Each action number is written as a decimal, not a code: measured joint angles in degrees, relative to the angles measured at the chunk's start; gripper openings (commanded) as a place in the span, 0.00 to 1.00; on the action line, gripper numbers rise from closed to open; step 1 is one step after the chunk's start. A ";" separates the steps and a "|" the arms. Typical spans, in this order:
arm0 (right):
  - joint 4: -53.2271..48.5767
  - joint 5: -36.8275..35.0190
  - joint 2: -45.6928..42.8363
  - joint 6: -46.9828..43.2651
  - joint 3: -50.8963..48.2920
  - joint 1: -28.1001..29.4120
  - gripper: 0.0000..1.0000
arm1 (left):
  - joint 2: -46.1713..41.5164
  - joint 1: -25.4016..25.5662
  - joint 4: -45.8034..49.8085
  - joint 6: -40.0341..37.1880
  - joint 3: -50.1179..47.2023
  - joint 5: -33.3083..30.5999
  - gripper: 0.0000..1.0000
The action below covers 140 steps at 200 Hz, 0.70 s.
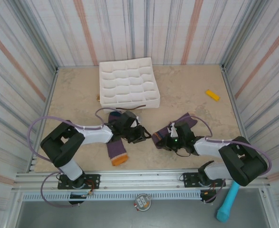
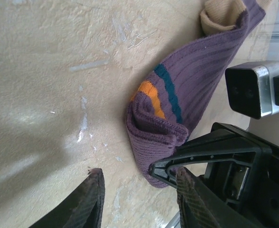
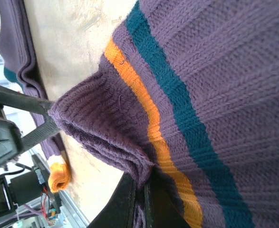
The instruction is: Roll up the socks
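Bench (image 1: 187,90) carries a white tray (image 1: 128,80) at the back; both arms reach in from the near edge and meet mid-bench. Two socks, well apart. Left sock (image 1: 116,151) lies flat under the left arm, orange toe toward the near edge, untouched. Right sock (image 1: 184,122) lies just in front of the right arm and is the one being worked. Its end is turned over into a thick first fold (image 2: 153,128), with the orange and teal bands just behind it. Right fingers (image 3: 125,199) are closed tight, pinching that fold from below. Left fingers (image 2: 89,202) are part open with nothing between them; one tip sits right against the fold's edge, touching or nearly so. Judgement: rolling has only begun, with one turn started on one sock. The next move calls for the left fingers to take or pin the fold so the right can let go and re-grip. The roll then has to be turned on along the sock without springing open. The left sock has yet to be rolled.
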<state>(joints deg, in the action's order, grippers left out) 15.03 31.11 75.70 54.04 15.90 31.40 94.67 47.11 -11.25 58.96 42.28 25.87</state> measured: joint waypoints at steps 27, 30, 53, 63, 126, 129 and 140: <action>0.39 2.23 1.33 0.00 0.11 -1.49 0.00 | 1.44 0.72 -1.99 0.04 0.00 0.00 0.39; 0.48 2.49 1.57 0.00 0.13 -1.62 0.00 | 1.66 0.83 -2.19 0.07 0.00 0.00 0.38; 1.14 4.94 3.28 0.04 0.50 -2.89 0.00 | 3.23 1.55 -2.82 0.15 0.20 -0.02 0.38; 1.53 5.99 4.20 0.20 0.76 -3.34 0.00 | 4.20 1.88 -2.82 0.17 0.52 -0.07 0.38; 3.28 8.50 6.64 1.05 1.25 -4.17 0.00 | 7.52 2.40 -6.29 0.83 2.19 -0.20 0.40; 3.39 8.57 6.71 1.07 1.25 -4.17 0.00 | 7.61 2.40 -6.47 0.85 2.23 -0.22 0.40; 3.72 8.81 6.97 1.07 1.25 -4.33 0.00 | 7.78 2.40 -6.86 1.05 2.23 -0.26 0.39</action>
<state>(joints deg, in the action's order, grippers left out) 18.74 39.92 82.67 55.11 17.15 27.07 102.45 49.52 -18.11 60.01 44.51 25.61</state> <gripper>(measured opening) 0.068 0.402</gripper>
